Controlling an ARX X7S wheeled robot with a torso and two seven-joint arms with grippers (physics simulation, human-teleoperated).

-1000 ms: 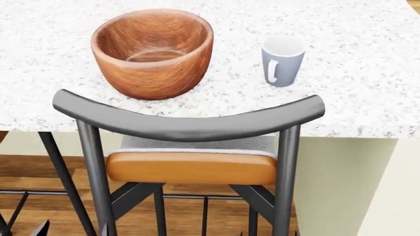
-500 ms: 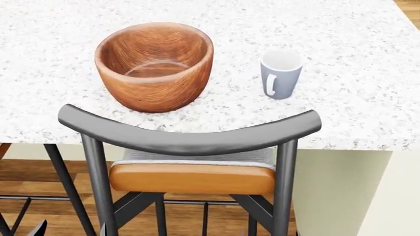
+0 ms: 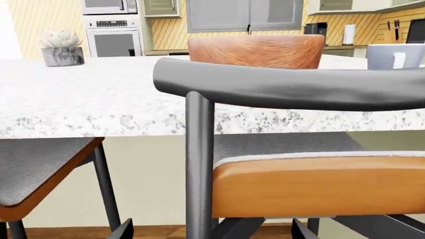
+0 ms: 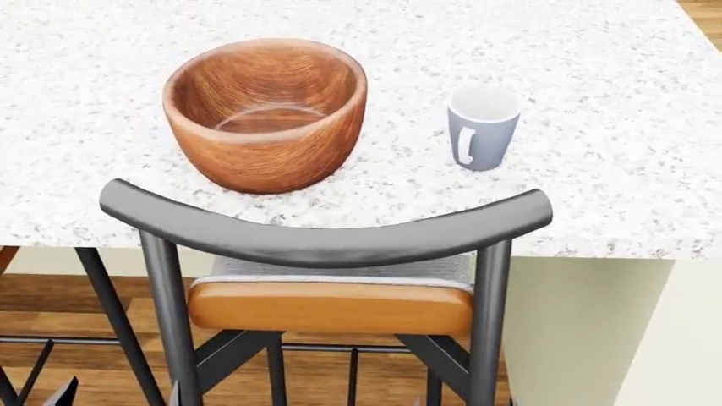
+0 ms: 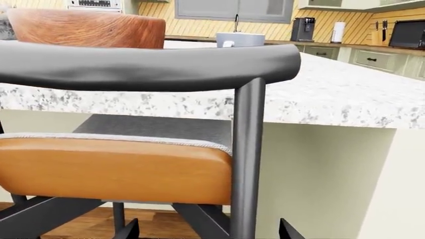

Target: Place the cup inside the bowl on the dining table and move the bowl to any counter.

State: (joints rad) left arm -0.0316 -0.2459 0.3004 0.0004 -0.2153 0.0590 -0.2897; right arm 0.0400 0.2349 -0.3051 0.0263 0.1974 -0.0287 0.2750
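cup (image 4: 484, 127) upright beside bowl (image 4: 266, 114); both on dining table (image 4: 609, 169)

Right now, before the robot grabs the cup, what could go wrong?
1. The chair stands between the robot and the dining table, so reaching arms might bump its curved backrest.
2. The cup is small and upright with its handle facing the robot; a clumsy touch could tip it over.
3. The bowl sits close to the table's near edge, so a hard nudge might push it off.
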